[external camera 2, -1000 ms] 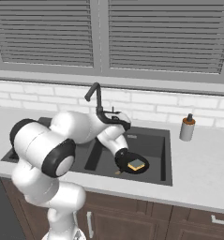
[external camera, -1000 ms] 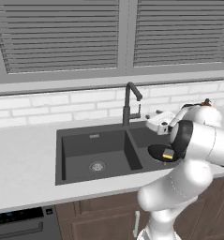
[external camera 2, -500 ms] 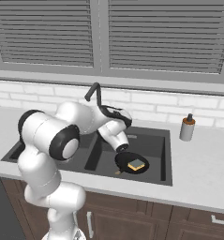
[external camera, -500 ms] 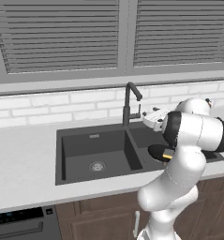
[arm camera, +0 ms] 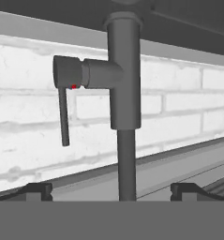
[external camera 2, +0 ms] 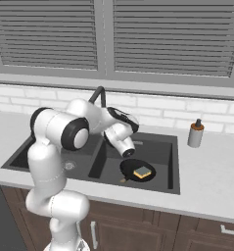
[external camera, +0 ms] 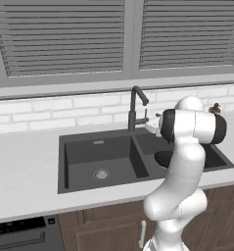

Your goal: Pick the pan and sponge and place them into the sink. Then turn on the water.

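White brick behind; pan (external camera 2: 136, 170) and sponge (external camera 2: 142, 172) already in the sink's (external camera 2: 173, 162) right basin. Hand (arm camera: 111, 192) spread wide, holding nothing, faced the faucet (arm camera: 124, 93). Best to catch the thin upright lever (arm camera: 63, 115) squarely and swing it gently.

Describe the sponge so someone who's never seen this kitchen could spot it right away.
Start at the dark double-basin sink under the shuttered window and look into its right basin. A round black pan lies on the basin floor, and the sponge sits in it. It is the small rectangular block with a yellow layer, the only brightly coloured thing in the sink.
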